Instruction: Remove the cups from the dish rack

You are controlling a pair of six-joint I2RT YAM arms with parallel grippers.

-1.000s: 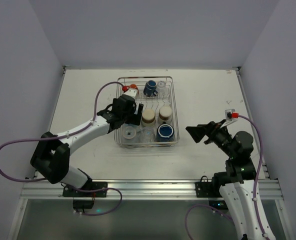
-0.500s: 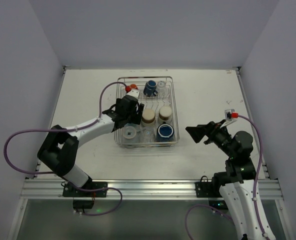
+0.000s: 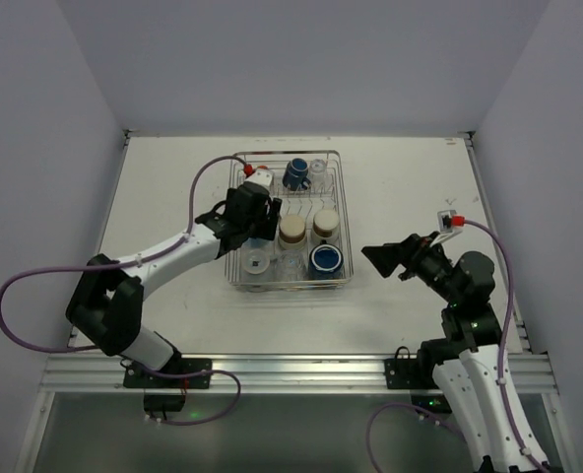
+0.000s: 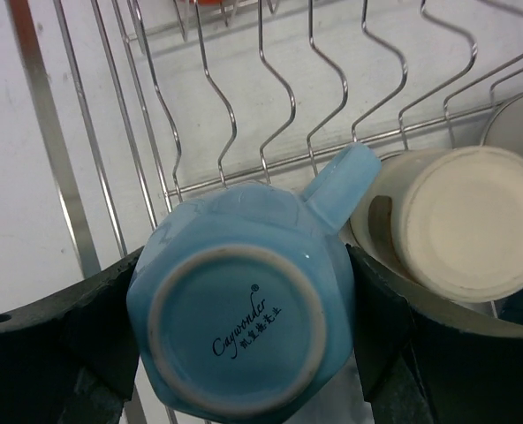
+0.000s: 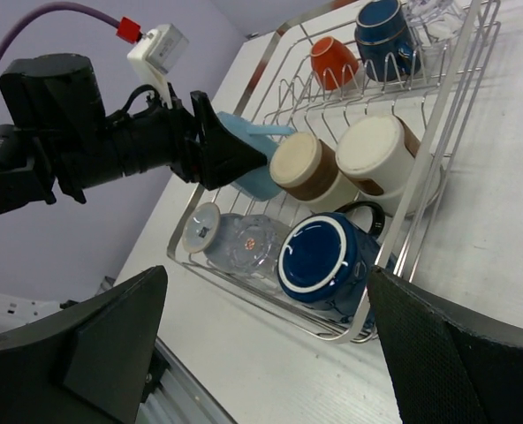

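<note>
Left gripper is down in the rectangular silver wire dish rack, left side, middle row. Its dark fingers sit flush on both sides of an upturned light blue ceramic mug — no gap shows either side, so it is pinching the mug. The mug's base faces up (printed logo on it). Its handle points toward a cream-and-brown tumbler just beside it. Whether the mug has lifted off the rack: can't tell.

Right gripper hangs over the white table right of the rack, apart from it, jaws spread wide, nothing between them.

Also in the rack — a second cream-and-brown tumbler, a dark blue mug upturned at the near right corner, clear glasses near left, an orange mug and another dark blue mug at the far end.
</note>
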